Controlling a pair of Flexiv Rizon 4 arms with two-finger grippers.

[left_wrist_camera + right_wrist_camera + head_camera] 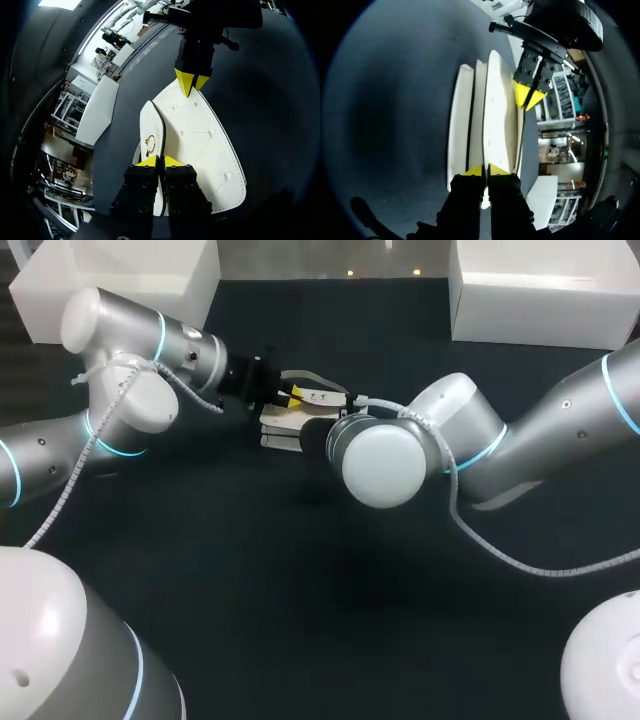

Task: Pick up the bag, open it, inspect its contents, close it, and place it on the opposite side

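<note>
Right arm wrist hiding its own end effector from overhead. White bag [281, 426] being held mid-table [300, 600] between both arms, well apart from left white box [130, 285] and right white box [545, 295] lining far edge. Left end effector [160, 161] pinching narrow on one bag edge. Right end effector [485, 170] pinching narrow on opposite edge.
</note>
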